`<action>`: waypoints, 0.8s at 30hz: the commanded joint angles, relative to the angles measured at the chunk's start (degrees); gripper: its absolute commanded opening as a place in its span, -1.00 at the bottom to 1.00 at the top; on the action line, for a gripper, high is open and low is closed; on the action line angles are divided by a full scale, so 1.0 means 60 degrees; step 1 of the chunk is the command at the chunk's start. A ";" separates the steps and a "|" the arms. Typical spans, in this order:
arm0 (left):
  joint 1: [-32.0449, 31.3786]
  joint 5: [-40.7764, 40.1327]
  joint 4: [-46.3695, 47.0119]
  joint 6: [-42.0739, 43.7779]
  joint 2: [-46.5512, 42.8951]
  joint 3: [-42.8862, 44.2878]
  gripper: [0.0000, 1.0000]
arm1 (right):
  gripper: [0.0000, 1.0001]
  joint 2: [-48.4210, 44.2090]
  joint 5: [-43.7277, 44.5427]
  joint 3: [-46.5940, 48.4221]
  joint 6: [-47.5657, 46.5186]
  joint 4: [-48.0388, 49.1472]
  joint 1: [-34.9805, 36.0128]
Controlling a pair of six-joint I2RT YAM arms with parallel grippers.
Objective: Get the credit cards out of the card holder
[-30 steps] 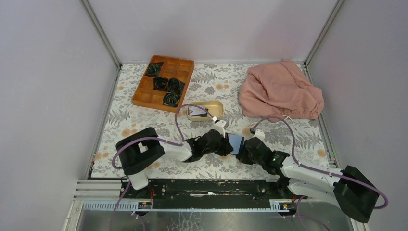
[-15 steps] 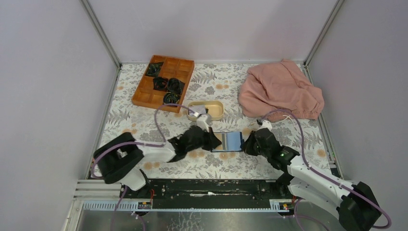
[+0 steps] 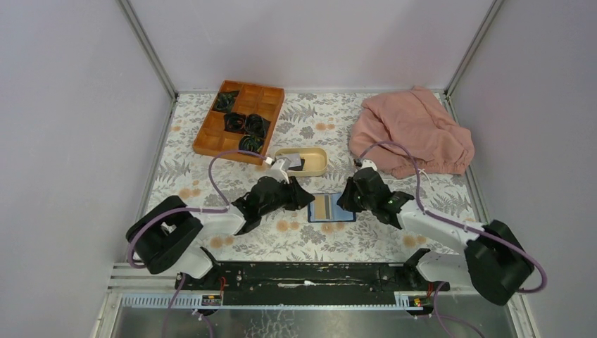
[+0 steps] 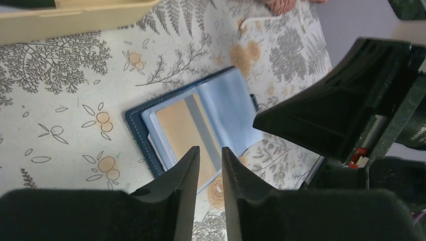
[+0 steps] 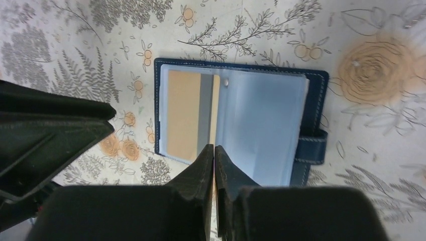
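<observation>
The navy card holder [image 3: 329, 208] lies open and flat on the flowered cloth, with its snap tab [image 5: 311, 146] to the right. A tan card with a grey stripe [image 5: 183, 113] sits in its left light-blue pocket and also shows in the left wrist view [image 4: 183, 130]. My left gripper [image 3: 308, 199] hovers at the holder's left edge, empty, with its jaws a narrow gap apart [image 4: 208, 150]. My right gripper [image 3: 343, 203] is at the holder's right edge, shut and empty [image 5: 214, 148]. Neither touches the holder.
A beige oval dish [image 3: 320, 156] with a dark flat thing in it stands just behind the holder. An orange compartment tray [image 3: 239, 120] with dark coils is at the back left. A pink cloth [image 3: 412, 134] lies at the back right.
A second ago both grippers were down at the holder. It now lies open on the cloth, and both grippers have risen and shifted toward the back.
</observation>
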 commanded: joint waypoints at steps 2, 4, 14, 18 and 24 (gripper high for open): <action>0.0075 0.0586 0.1009 -0.0136 0.0758 -0.0075 -0.89 | -0.96 0.1585 -0.0686 0.0613 -0.0247 0.1524 -0.0041; 0.0072 0.0602 0.1102 -0.0112 0.1059 -0.0119 -1.00 | -1.00 0.2069 -0.0866 0.0667 -0.0257 0.1784 -0.0041; 0.0076 0.0665 0.1386 -0.0039 0.2176 -0.0136 -1.00 | -1.00 0.3106 -0.1212 0.0234 -0.0148 0.2557 -0.0041; 0.0081 0.0762 0.1665 -0.0127 0.2704 -0.0158 -1.00 | -1.00 0.3296 -0.1727 0.0009 0.0025 0.3214 -0.0041; 0.0074 0.0851 0.2022 -0.0317 0.2899 -0.0324 -1.00 | -1.00 0.3226 -0.1579 -0.0068 0.0105 0.3215 -0.0055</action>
